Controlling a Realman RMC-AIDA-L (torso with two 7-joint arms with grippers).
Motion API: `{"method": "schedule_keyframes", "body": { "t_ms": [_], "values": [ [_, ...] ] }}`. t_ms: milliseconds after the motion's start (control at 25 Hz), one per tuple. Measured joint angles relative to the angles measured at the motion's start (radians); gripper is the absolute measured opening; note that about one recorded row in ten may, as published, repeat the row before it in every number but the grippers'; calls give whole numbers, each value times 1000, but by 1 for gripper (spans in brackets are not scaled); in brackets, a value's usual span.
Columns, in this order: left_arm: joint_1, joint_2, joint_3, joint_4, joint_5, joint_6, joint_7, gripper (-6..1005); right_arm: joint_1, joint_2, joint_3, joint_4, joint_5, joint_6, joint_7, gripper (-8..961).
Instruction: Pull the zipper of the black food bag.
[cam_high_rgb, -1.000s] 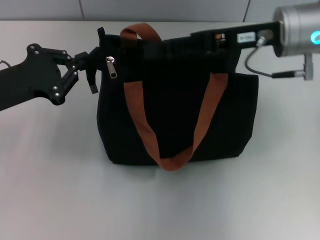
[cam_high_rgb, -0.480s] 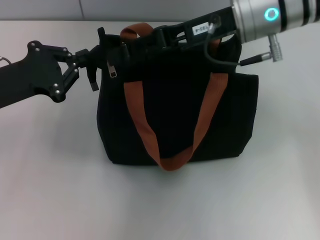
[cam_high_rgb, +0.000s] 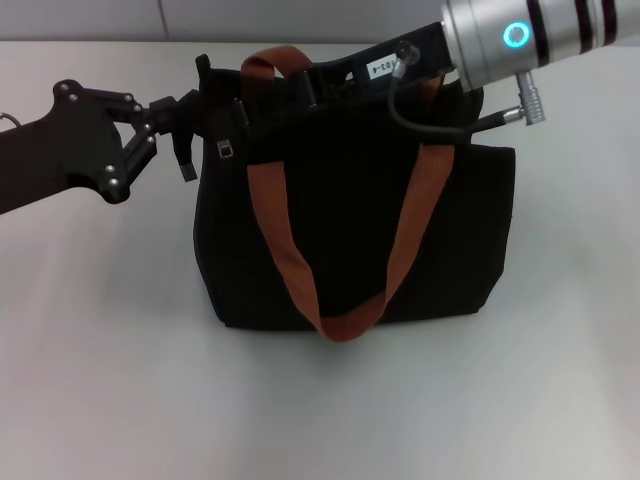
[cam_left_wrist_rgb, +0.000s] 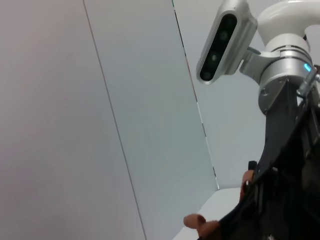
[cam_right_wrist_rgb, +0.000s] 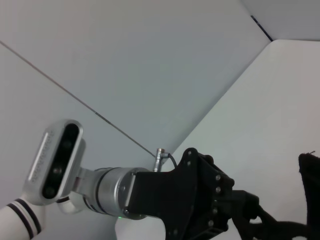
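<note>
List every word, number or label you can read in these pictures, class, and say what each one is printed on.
One small white label sits on the black right arm, above the black food bag: it ends in something like "03-4", but the rest is too blurred to read.
No readable text on the bag, its zipper, the left gripper, or in either wrist view.

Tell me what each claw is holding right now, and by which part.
The left claw grips the black food bag at its top left corner. The right claw lies along the top edge near the zipper; its hold cannot be told.
</note>
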Motion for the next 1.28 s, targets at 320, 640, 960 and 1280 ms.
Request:
{"method": "schedule_keyframes", "body": {
  "t_ms": [320, 640, 960, 1280],
  "values": [
    [-33, -6, 0, 3, -6, 2, -65, 10, 11, 10, -33, -1, 3, 39, 0, 694],
    [-37, -11, 0, 11, -13, 7, -84, 9, 1, 14, -43, -2, 58, 25, -8, 695],
    [-36, -14, 0, 11, -14, 14, -93, 9, -11, 13, -58, 6, 55, 50, -12, 695],
    [-27, -14, 0, 12, -16, 17, -93, 9, -21, 13, -66, 1, 55, 69, -7, 694]
  ]
}}
